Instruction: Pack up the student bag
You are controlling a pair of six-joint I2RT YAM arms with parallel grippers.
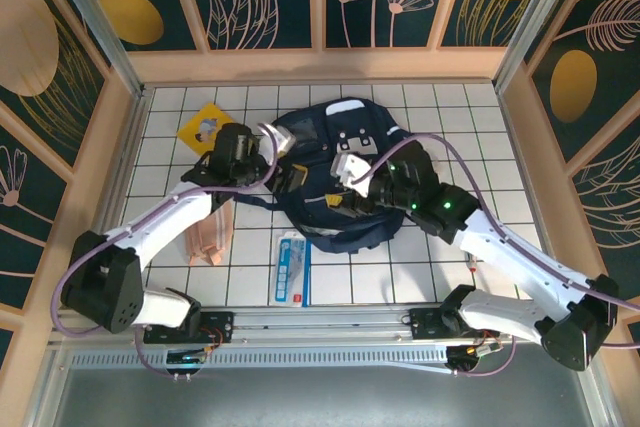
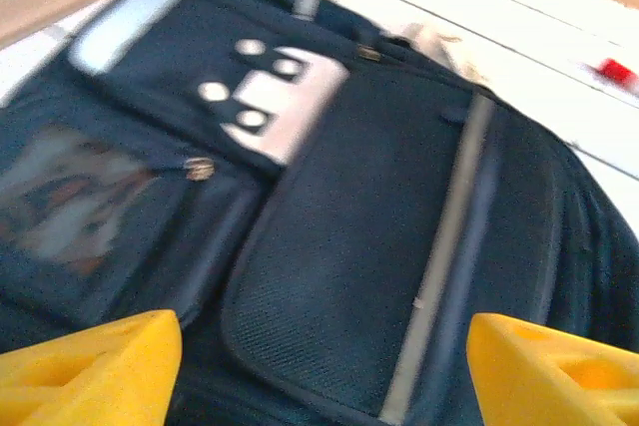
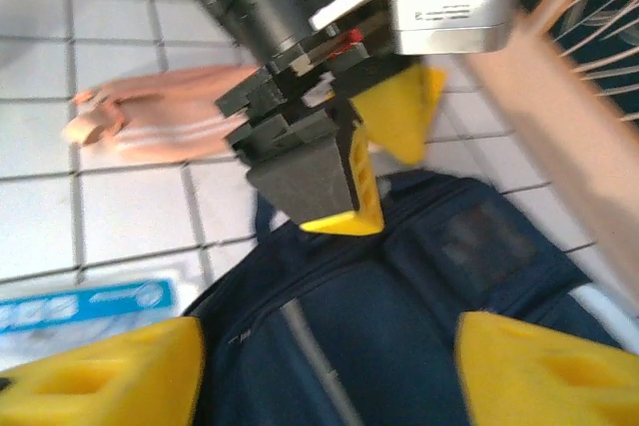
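Observation:
The student bag (image 1: 335, 147), navy with grey stripes and white patches, lies flat in the middle of the tiled table. My left gripper (image 1: 285, 178) hangs over its left edge, and my right gripper (image 1: 338, 197) over its near middle. In the left wrist view the left gripper (image 2: 324, 351) is open, its yellow fingers wide apart above the bag's front pocket (image 2: 349, 246) with nothing between them. The right gripper (image 3: 329, 351) is also open above the bag (image 3: 379, 296). Just ahead of it, the left gripper (image 3: 374, 147) faces it across the bag, jaws apart.
A pink pouch (image 1: 212, 232) lies left of the bag, also seen as the pink pouch (image 3: 170, 122). A white and blue packet (image 1: 293, 269) sits near the front edge. A yellow card (image 1: 207, 127) lies at the back left. Wooden walls (image 1: 125, 147) close in the table.

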